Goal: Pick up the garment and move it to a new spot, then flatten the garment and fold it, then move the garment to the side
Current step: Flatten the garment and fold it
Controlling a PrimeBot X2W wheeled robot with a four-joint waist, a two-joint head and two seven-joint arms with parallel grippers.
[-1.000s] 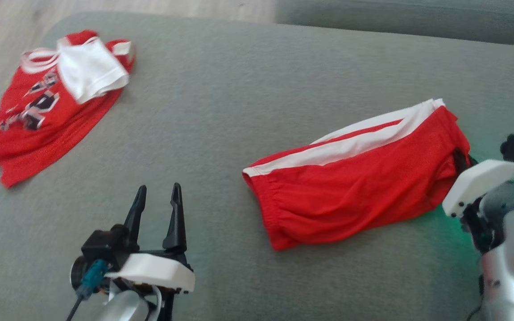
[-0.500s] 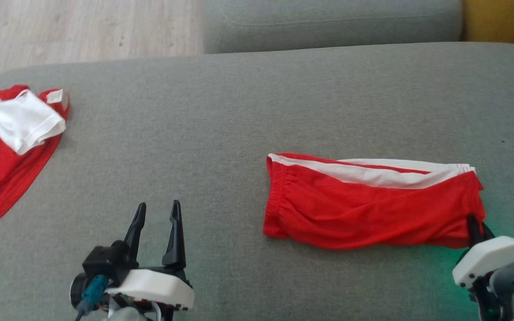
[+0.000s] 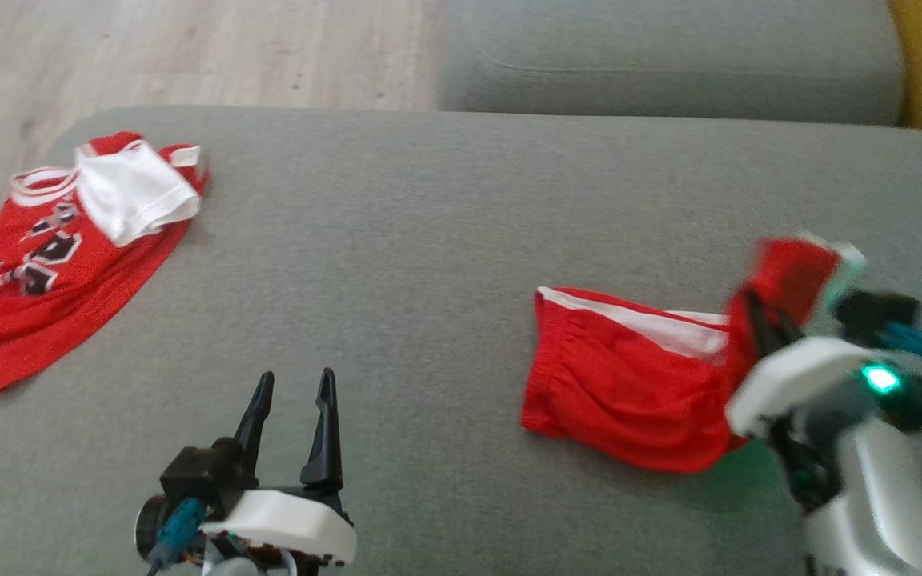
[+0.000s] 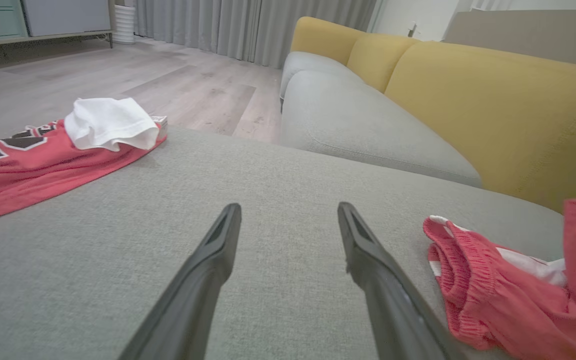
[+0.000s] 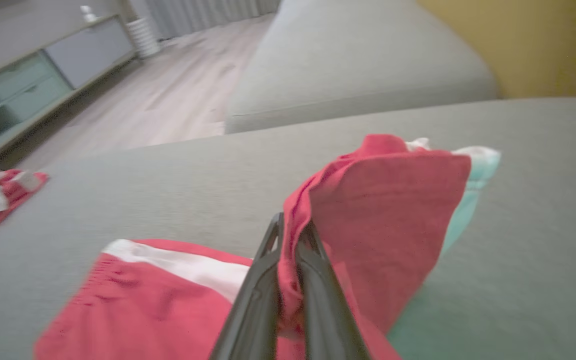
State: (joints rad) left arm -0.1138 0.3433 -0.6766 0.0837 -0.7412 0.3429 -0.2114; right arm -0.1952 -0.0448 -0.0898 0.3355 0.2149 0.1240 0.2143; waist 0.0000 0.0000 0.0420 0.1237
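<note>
Hands first: how does each one stand?

The left hand (image 3: 294, 376) hovers low over the near edge of the grey cushion (image 3: 429, 264). Its two dark fingers are spread wide with nothing between them. The right hand (image 5: 293, 222) is pinched closed on a fold of the red shorts (image 3: 621, 392).

Where do the shorts lie, then?

They lie on the right part of the cushion, just beyond the right hand. The gathered waistband end rests flat on the fabric, with the white side stripe (image 3: 637, 324) along the far edge. The end in the grip is lifted off the cushion and stands up above the fingertips. The head view blurs that raised part.

And further out?

Well apart, at the cushion's far left corner, a red jersey (image 3: 45, 272) lies spread with dark lettering showing. A white cloth (image 3: 133, 192) sits crumpled on its far end. Beyond the cushion comes a second grey sofa seat (image 3: 669, 72), with a yellow backrest (image 4: 493, 110) to its right and pale wooden floor (image 3: 189, 48) to its left.
</note>
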